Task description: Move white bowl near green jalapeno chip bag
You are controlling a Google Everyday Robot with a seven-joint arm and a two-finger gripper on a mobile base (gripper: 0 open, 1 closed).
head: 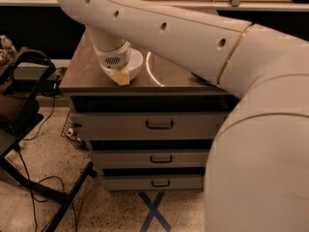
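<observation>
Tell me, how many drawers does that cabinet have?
3, stacked: top drawer, middle drawer, bottom drawer. The arm may hide others. The gripper sits at the white bowl on top.
</observation>
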